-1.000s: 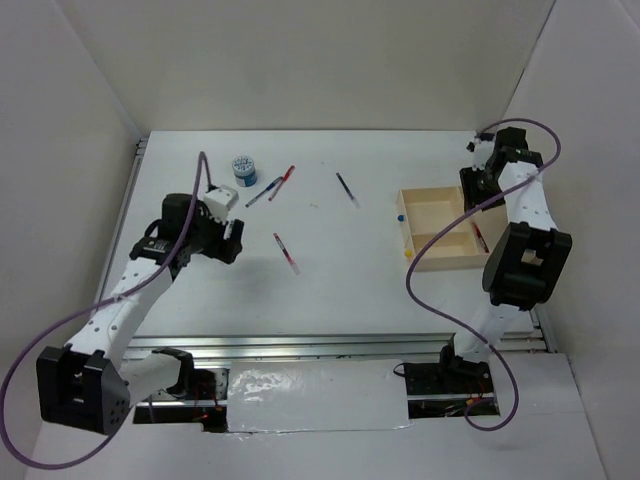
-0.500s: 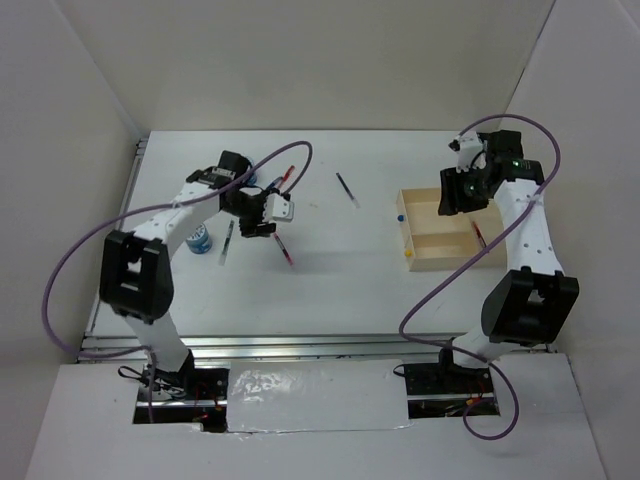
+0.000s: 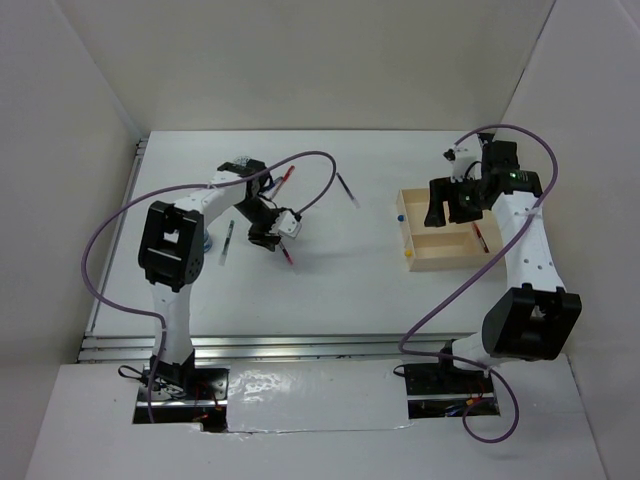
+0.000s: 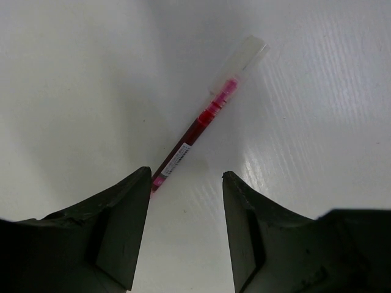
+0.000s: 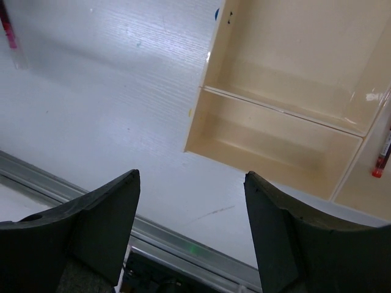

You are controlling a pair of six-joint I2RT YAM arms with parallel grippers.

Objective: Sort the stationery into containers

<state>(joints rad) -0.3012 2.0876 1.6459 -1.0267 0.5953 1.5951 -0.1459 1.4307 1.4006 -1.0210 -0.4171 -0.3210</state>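
On my far left a dark pen point(image 3: 228, 243) lies loose on the surface point(image 3: 350, 290). Just beside it to the right, my left hand point(image 3: 281, 228) hangs low over the red pen point(image 4: 198, 125), spread wide with nothing in its grip. In the wrist view the pen's near end lies just inside one finger point(image 4: 122, 213), and the shaft slants away to a clear cap.

I judge the red pen light, stiff and smooth, likely to roll or skid if nudged from one side only. I would take it across the shaft near the labelled middle, not at the cap, with both fingers closing squarely. As it lies it runs off-centre and slanted between my fingers, so a small turn of the wrist looks needed first.

Farther right a thin black pen point(image 3: 347, 188) lies well apart. Then comes the tray point(image 3: 440, 262), with a red-tipped pen point(image 5: 382, 155) already in its narrow right compartment. My right hand point(image 5: 189, 201) hovers above the tray's left side, open and empty.
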